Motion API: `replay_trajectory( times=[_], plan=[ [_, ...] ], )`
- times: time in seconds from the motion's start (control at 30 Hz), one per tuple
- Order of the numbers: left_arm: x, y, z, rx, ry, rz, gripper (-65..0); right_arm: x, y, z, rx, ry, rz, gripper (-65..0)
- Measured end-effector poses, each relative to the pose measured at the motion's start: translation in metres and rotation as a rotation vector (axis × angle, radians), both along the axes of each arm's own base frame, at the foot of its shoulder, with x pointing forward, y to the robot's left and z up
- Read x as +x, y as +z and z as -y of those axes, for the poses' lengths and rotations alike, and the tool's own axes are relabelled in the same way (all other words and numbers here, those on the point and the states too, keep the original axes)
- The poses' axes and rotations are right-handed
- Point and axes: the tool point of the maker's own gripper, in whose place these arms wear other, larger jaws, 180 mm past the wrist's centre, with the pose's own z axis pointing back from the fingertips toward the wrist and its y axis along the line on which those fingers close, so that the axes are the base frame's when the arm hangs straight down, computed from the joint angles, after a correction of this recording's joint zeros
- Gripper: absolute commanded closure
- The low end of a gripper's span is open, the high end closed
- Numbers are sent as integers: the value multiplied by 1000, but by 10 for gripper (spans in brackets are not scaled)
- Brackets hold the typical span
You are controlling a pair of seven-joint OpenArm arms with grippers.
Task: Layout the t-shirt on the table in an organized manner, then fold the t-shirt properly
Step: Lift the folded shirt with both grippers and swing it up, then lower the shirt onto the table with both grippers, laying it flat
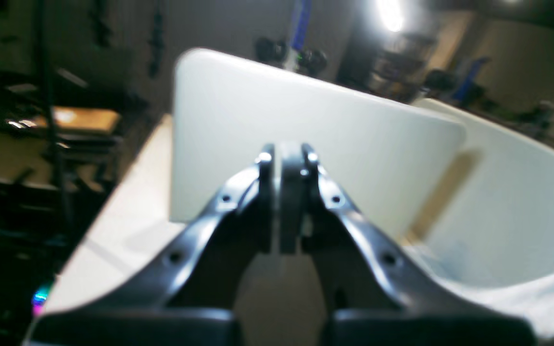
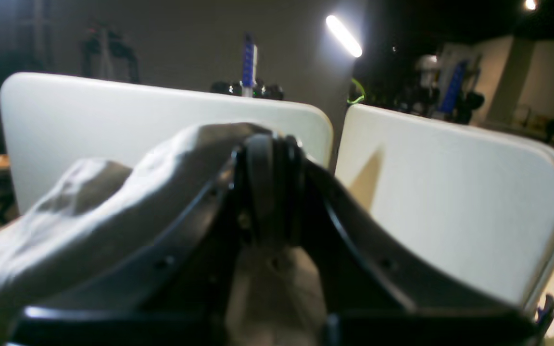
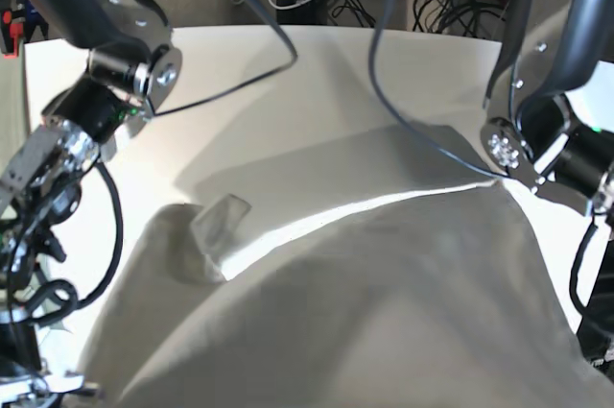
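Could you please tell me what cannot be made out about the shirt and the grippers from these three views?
- Base view: the t-shirt's lower part is cut off by the bottom edge.
- Base view: neither gripper's tip can be made out; the arms run out of the picture.
- Left wrist view: motion blur; whether cloth sits in the shut left gripper is unclear.
- Right wrist view: cloth hangs from the right gripper, hiding neither finger.

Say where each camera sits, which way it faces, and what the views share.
Left wrist: on the left arm, looking along the shut left gripper over the table.
Right wrist: on the right arm, looking along the right gripper, jaws shut on the t-shirt.
Base: high at the robot's base, looking down on the spread shirt, both arms showing.
Shared: all three show shirt and table.
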Motion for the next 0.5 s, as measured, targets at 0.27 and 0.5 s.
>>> replay_trajectory(
  times=[0.27,0.5],
  plan=[
    [44,-32,-2,-36,5,-85,-3,58,-65,25,132,28,-152,-35],
    [84,-93,-21,-117,59,-192,-3,109,-125,24,274,93,-256,-36]
  ],
)
